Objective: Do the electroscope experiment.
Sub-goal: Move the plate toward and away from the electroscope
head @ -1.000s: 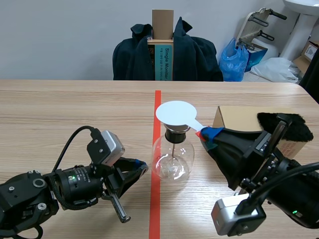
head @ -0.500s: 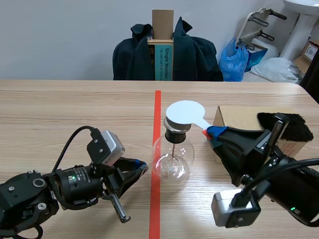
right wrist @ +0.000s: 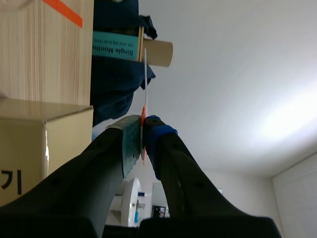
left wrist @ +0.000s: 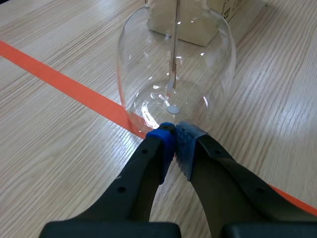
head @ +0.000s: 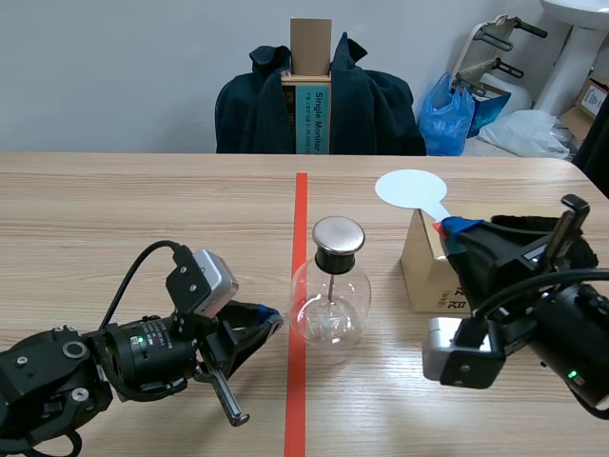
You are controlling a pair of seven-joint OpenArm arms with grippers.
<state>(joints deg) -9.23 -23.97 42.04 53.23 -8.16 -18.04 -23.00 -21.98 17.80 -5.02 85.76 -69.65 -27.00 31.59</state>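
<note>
Wood table (head: 143,209) fills the room's front, with a red tape line down its middle. Behind it, at 12 o'clock, hangs a dark coat (head: 257,105). A blue bag (head: 447,109) sits at 1 o'clock.

The glass flask (head: 330,303) stands near the middle of the table, touching the tape. It has a round metal cap (head: 339,234) on top and a thin rod hanging down inside.

The left gripper (head: 266,317) lies low at 8 o'clock from the flask. Its fingers are pressed together with nothing between them, and the tips sit right at the foot of the glass.

The right gripper (head: 449,228) is pinching the stem of a white disc (head: 409,188). The disc is up in the air at 2 o'clock from the cap, apart from it.

A box (head: 425,267) stands at 3 o'clock from the flask. The right arm covers much of it.
</note>
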